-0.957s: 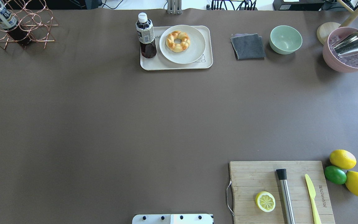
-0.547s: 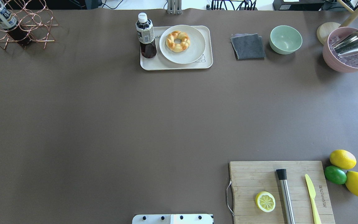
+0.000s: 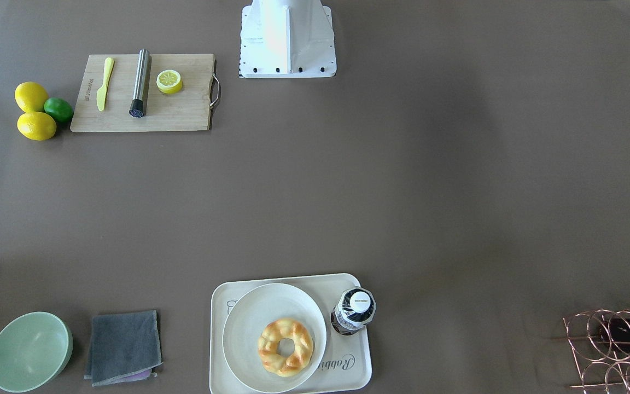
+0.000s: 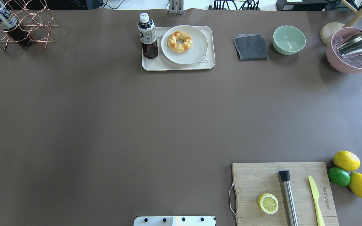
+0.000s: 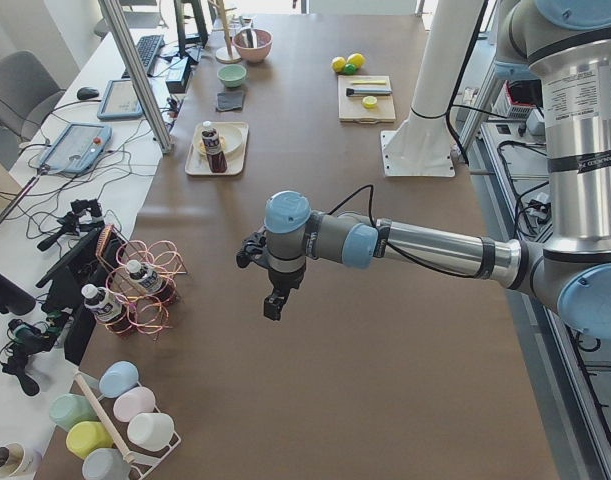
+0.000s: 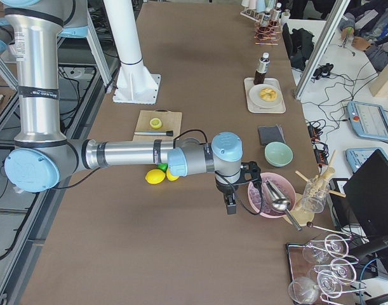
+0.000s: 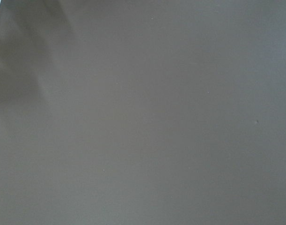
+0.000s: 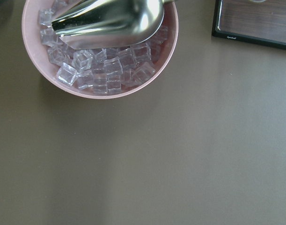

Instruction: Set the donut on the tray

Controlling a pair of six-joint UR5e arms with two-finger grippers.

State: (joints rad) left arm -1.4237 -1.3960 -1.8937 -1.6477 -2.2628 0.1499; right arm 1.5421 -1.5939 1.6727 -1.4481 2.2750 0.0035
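Observation:
The golden-brown twisted donut [image 4: 179, 41] lies on a round off-white plate [image 4: 196, 53], which stands on the cream tray [image 4: 156, 65] at the table's far middle. The front-facing view shows the same donut [image 3: 285, 347], plate [image 3: 249, 312] and tray [image 3: 356, 372]. Neither gripper is near the tray. My left gripper [image 5: 273, 305] hangs over bare table far to the left. My right gripper [image 6: 230, 204] hangs next to the pink ice bowl [image 6: 263, 198]. I cannot tell whether either is open or shut. Both show only in the side views.
A dark drink bottle [image 4: 148, 37] stands on the tray's left end. A grey cloth [image 4: 250, 47], green bowl [image 4: 289, 40] and pink ice bowl with metal scoop [image 8: 105, 23] are to the right. A cutting board [image 4: 262, 175] with a lemon half [image 4: 268, 203] is near right; a copper rack [image 4: 24, 25] is far left.

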